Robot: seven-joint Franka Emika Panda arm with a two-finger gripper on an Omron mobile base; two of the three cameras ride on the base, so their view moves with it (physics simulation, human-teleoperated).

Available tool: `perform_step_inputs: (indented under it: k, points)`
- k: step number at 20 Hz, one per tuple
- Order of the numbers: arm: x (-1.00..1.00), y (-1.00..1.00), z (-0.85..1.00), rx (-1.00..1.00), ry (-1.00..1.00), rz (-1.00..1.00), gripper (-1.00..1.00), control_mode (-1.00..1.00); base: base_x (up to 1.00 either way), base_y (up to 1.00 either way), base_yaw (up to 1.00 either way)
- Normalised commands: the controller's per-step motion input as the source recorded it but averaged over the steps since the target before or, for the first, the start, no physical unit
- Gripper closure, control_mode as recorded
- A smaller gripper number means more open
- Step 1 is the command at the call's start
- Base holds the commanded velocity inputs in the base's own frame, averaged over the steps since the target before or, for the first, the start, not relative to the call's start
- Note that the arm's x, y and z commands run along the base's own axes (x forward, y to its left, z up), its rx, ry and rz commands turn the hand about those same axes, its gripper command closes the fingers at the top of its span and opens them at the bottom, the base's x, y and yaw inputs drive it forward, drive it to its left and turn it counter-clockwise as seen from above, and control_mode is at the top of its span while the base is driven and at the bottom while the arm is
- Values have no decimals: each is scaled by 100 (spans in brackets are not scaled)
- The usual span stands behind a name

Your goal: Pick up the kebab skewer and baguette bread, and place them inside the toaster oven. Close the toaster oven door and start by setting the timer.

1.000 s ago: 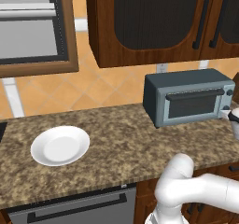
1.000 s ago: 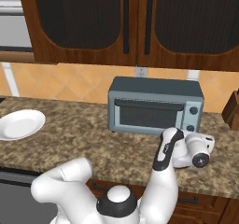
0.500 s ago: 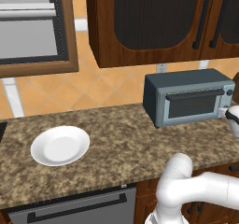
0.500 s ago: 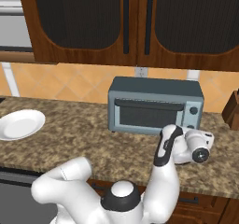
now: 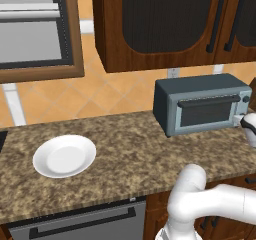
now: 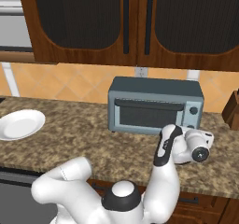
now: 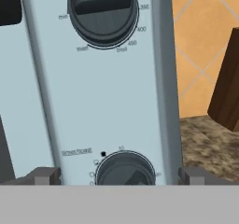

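1. A speckled brown granite counter (image 5: 130,149) runs across the kitchen from left to right.
2. Behind it, the wall (image 5: 60,96) is covered in orange tiles laid diagonally, with a small white outlet plate (image 6: 140,72).
3. Dark brown wooden upper cabinets (image 6: 93,22) with dark mesh-like door panels and long black bar handles hang above the counter.
4. A wood-framed window (image 5: 35,34) with grey horizontal slats sits at the left.
5. A round white plate (image 5: 64,155) rests on the counter's left side.
6. A dark wooden block (image 6: 232,111) stands at the counter's far right.
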Motion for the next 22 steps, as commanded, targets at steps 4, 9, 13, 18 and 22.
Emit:
perform_step_inputs:
  k: [4, 9, 13, 18, 22]
  points:
    - [0, 0, -10, 0, 0, 0, -100, -100, 0, 0, 0]
    - [0, 0, 0, 0, 0, 0, -100, -100, 0, 0, 0]
    - [0, 0, 0, 0, 0, 0, -100, -100, 0, 0, 0]
    - [0, 0, 0, 0, 0, 0, 100, -100, 0, 0, 0]
    - [0, 0, 0, 0, 0, 0, 100, -100, 0, 0, 0]
